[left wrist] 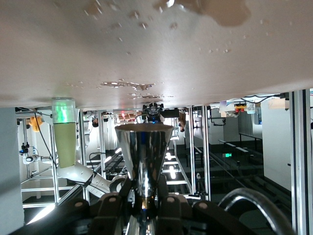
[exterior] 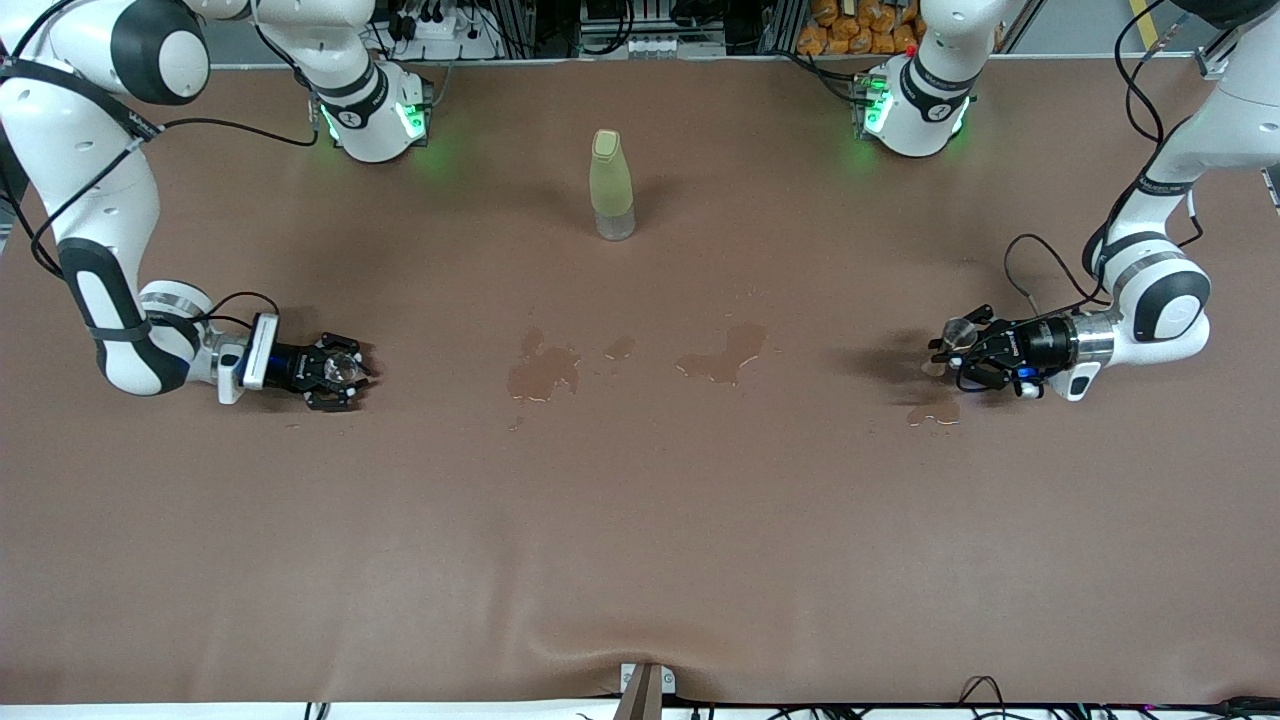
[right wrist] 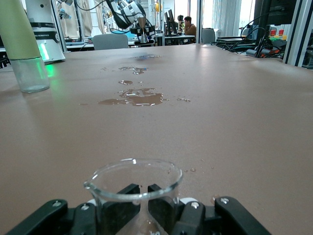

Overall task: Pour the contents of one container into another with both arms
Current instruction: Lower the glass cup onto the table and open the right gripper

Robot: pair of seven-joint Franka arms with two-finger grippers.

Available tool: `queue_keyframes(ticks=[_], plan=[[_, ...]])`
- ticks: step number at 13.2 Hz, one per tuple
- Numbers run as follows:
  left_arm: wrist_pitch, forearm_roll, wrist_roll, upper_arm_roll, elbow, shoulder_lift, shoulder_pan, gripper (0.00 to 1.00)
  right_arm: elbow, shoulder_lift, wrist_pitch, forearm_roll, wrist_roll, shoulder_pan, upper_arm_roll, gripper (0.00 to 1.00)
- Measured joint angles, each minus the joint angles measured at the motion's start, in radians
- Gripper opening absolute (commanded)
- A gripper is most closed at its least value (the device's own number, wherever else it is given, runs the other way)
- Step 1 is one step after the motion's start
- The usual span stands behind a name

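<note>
Both arms are at their own ends of the counter (exterior: 640,520), the right parked low and the left moving higher up, each with something small in its grip; the right hand (exterior: 345,372) sits near the right arm's end, clenched around the tiny glass cup (exterior: 343,368), and in the right wrist view you can see the cup (right wrist: 133,188) upright with its clear rim sitting just above the black fingers (right wrist: 120,208), which pinch it low down; whether there's any liquid in it I can't tell.

The left hand (exterior: 950,350) is at the left arm's end, fingers closed on the slim waist of the little grey metal cup (exterior: 960,330); the left wrist view shows that cup (left wrist: 145,156) flaring up to a round rim with the fingers (left wrist: 168,208) closed right under the flare; that view comes through flipped, counter overhead, so I can't say from it how the cup is tilted.

The two cups are well apart, nearly the whole counter between them; in that gap are a few wet patches (exterior: 545,372) soaked into the brown surface, with another small one (exterior: 932,414) just beside the left hand.

The tall yellow-green bottle (exterior: 611,185) stands upright by itself, farther from the front camera than the spills, roughly midway between the two arm bases.
</note>
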Motion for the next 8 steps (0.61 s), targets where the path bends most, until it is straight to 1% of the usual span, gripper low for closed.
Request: queue_keyframes(ticks=[1,3,4,5,6,7,8], plan=[[-0.011,0.003,0.010,0.001,0.005,0.019,0.010,0.00,0.000,0.000,0.000,0.000,0.009,0.000,0.000,0.51],[-0.029,0.004,0.029,0.003,0.018,0.052,0.019,0.00,0.002,0.000,0.000,0.000,0.020,0.000,-0.001,0.73],[-0.033,0.006,0.045,0.005,0.025,0.065,0.019,0.00,0.005,0.000,0.001,0.000,0.021,0.000,-0.003,0.78],[-0.034,0.010,0.055,0.007,0.032,0.077,0.019,0.00,0.009,0.000,0.002,-0.001,0.021,0.000,-0.008,0.80],[-0.034,0.015,0.061,0.009,0.039,0.087,0.019,0.00,0.014,0.000,0.002,-0.001,0.021,0.000,-0.016,0.92],[-0.034,0.020,0.066,0.010,0.046,0.097,0.019,0.00,0.020,-0.001,0.002,-0.004,0.021,0.000,-0.024,0.98],[-0.034,0.026,0.071,0.011,0.053,0.106,0.019,0.00,0.027,-0.001,0.002,-0.009,0.021,0.000,-0.033,0.99]])
